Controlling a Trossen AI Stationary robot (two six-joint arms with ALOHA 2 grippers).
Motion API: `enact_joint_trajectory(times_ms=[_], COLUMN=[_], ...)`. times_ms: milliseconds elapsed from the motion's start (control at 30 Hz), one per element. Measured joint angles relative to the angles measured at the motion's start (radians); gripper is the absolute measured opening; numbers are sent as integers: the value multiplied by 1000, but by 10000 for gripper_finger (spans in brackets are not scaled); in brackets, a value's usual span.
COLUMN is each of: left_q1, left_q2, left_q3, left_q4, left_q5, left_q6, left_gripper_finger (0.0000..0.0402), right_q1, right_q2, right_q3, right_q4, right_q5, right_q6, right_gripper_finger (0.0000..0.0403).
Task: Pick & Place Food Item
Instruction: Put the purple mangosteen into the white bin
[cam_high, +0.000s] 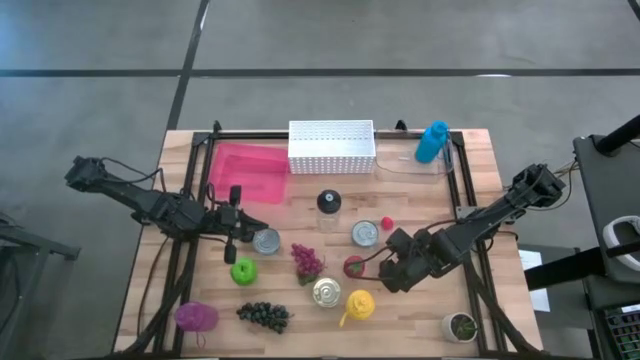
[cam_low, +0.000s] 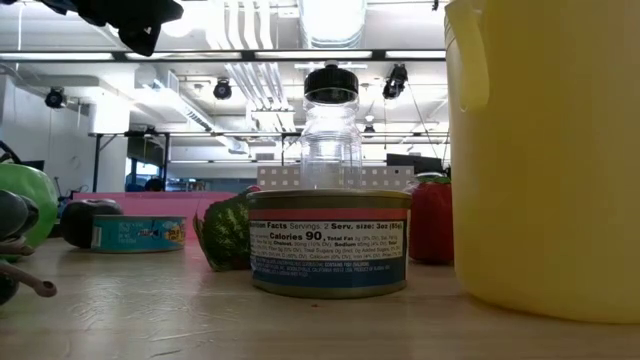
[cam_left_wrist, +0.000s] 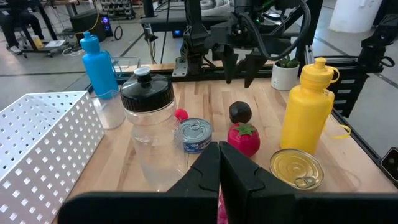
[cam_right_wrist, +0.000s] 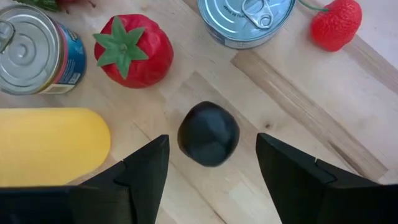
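**Black plum below the spread right gripper**

Pink tray (cam_high: 248, 170) and white perforated basket (cam_high: 331, 146) stand at the far edge of the wooden table (cam_high: 420, 200); no contents show in either. The clear jar (cam_left_wrist: 147, 127) with a black lid looks empty. A clear bin (cam_high: 420, 166) at the far right holds the blue bottle (cam_high: 432, 141).

In the low view, the yellow bottle (cam_low: 545, 150) is cut off at the frame edge and a labelled can (cam_low: 329, 243) hides most of the items behind it. In the high view, the right arm covers the plum.

The right gripper (cam_right_wrist: 211, 158) hangs over the near right of the table, fingers spread. The black plum (cam_right_wrist: 208, 133) lies on the wood between the two fingertips, touching neither, beside the red tomato (cam_right_wrist: 133, 50) and near a pull-tab can (cam_right_wrist: 247, 18).

The left gripper (cam_left_wrist: 219, 163) rests over the table's left half, fingers pressed together, holding nothing.
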Motion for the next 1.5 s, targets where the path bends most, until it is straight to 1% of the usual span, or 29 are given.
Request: enact_joint_trajectory(times_ms=[233, 633, 1067, 1400, 1500], left_q1=[0, 0, 0, 0, 0], left_q2=[0, 0, 0, 0, 0], left_q3=[0, 0, 0, 0, 0], left_q4=[0, -1, -1, -1, -1], left_q5=[0, 0, 0, 0, 0], left_q6=[0, 0, 0, 0, 0], left_gripper_finger=[6, 6, 6, 6, 6], right_q1=[0, 0, 0, 0, 0], right_q2=[0, 0, -1, -2, -2], right_q3=[1, 1, 1, 0, -1], right_q4=[4, 11, 13, 14, 14], right_q5=[0, 1, 1, 1, 1], right_q6=[0, -4, -27, -35, -39], right_gripper_finger=[243, 233, 251, 242, 247])
